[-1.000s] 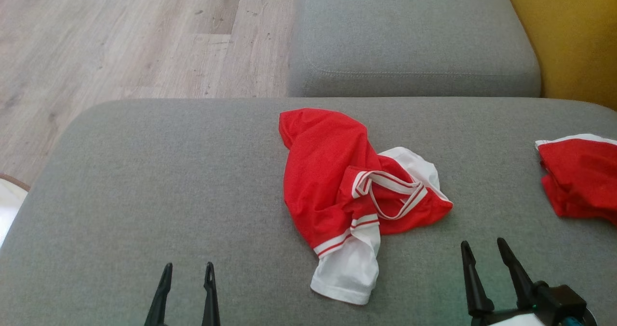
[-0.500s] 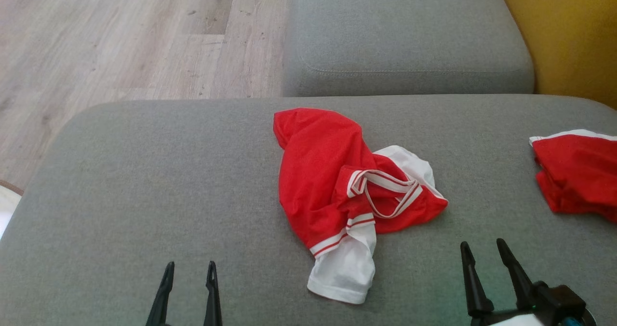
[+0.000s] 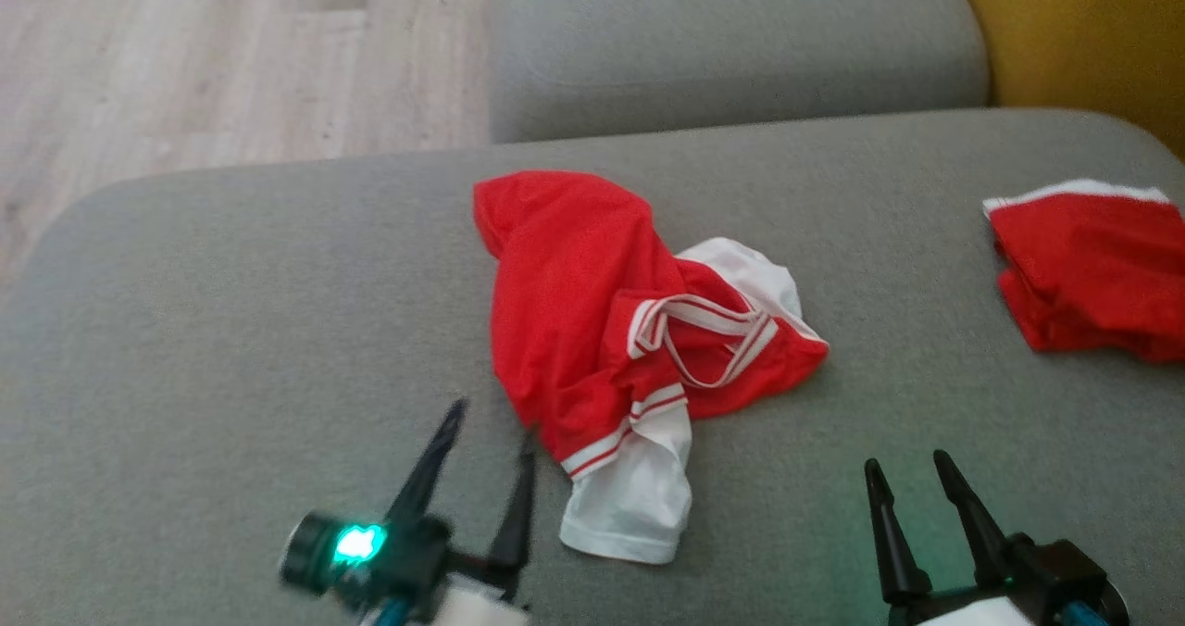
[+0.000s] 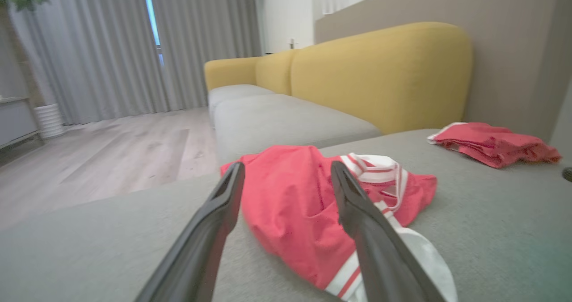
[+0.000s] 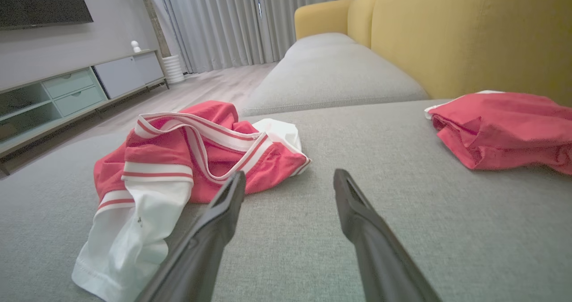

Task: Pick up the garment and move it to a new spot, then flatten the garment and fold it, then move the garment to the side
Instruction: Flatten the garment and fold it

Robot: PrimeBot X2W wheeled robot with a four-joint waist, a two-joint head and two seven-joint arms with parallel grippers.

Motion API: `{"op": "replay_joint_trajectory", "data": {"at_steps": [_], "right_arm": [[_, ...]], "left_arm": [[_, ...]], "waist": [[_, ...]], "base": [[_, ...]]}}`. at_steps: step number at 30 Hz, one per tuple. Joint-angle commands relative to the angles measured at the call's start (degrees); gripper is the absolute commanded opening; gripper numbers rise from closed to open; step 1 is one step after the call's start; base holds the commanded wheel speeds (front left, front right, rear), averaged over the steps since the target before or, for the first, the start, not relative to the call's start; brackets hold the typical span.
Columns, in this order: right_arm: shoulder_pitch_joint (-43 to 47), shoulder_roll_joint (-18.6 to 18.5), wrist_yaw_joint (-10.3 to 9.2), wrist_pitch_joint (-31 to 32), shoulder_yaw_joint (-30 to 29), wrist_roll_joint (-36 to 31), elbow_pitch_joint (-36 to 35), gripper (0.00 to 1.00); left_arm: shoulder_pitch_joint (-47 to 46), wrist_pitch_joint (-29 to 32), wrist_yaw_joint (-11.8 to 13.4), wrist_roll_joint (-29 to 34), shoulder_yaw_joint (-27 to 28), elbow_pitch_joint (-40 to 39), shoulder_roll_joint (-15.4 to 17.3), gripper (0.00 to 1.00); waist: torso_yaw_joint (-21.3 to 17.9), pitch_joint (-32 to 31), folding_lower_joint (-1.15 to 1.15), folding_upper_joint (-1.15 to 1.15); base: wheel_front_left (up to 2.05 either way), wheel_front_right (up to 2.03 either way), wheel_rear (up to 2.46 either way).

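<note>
garment [image 3: 583,320]: red and white, crumpled mid-cushion | left gripper [image 3: 492,424]: blurred, fingers spread, tips just beside garment's near left edge | right gripper [image 3: 905,464]: fingers spread, over bare grey cushion [image 3: 231,311], clear of garment | red cloth [image 3: 1092,274]: far right edge

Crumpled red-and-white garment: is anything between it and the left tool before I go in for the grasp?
Nothing visible. The left tool, open, sits just short of the garment, with bare grey cushion between them. The second red garment lies well off to the right, apart.
</note>
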Motion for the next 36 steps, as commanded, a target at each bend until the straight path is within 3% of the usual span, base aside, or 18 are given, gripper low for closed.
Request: {"op": "replay_joint_trajectory", "data": {"at_steps": [1, 8, 17, 18, 19, 20, 24, 29, 36], "right_arm": [[-3.46, -1.5, -0.1, -0.22, 1.9, -0.44, -1.95, 1.0], [-6.13, -2.21, -0.1, -0.22, 3.36, -0.05, -2.3, 1.0], [-8.65, -2.19, -0.1, -0.22, 4.31, 0.82, -2.0, 1.0], [-8.8, -2.16, -0.1, -0.22, 4.37, 0.89, -1.97, 1.0], [-8.87, -2.14, -0.1, -0.22, 4.32, 0.95, -1.94, 1.0], [-8.96, -2.09, -0.1, -0.22, 4.32, 1.0, -1.88, 1.0], [-9.02, -1.8, -0.1, -0.22, 4.37, 1.14, -1.53, 1.0], [-9.07, -1.22, -0.1, -0.22, 4.71, 1.31, -1.47, 1.0], [-8.2, -0.57, -0.1, -0.22, 4.69, 1.5, -1.47, 1.0]], "left_arm": [[-5.45, -0.54, -0.91, 0.69, -0.35, 0.71, -0.48, 1.0], [-16.52, 0.19, -3.3, 1.27, -5.78, 11.03, -0.48, 1.0], [-25.83, 1.3, -1.93, -0.29, -6.92, 23.98, -0.49, 1.0], [-26.37, 1.14, -1.57, -0.4, -6.63, 25.08, -0.44, 0.94], [-26.87, 0.93, -1.35, -0.62, -6.34, 26.0, -0.42, 0.11], [-27.27, 0.69, -1.26, -0.93, -6.05, 26.71, -0.4, 0.0], [-28.5, 0.03, -2.76, -2.42, -6.21, 27.89, -0.42, 0.0], [-32.61, -0.26, -6.66, -5.72, -8.9, 25.68, -0.46, 0.0], [-49.11, 0.38, -8.85, -11.26, -10.37, 20.78, -0.48, 0.0]], "waist": [[-2.35, 2.15, -0.01, 0.0], [-6.38, 6.1, -0.01, 0.0], [-11.58, 8.67, -0.01, 0.0], [-12.08, 8.73, -0.01, 0.0], [-12.41, 8.72, -0.01, 0.0], [-12.87, 8.63, -0.01, 0.0], [-14.47, 7.77, -0.01, 0.0], [-16.66, 6.21, -0.01, 0.0], [-18.16, 4.28, -0.01, 0.0]], "base": [[0.0, 0.0, 0.0], [0.0, 0.0, 0.0], [0.0, 0.0, 0.0], [0.0, 0.0, 0.0], [0.0, 0.0, 0.0], [0.0, 0.0, 0.0], [0.0, 0.0, 0.0], [0.0, 0.0, 0.0], [0.0, 0.0, 0.0]]}}
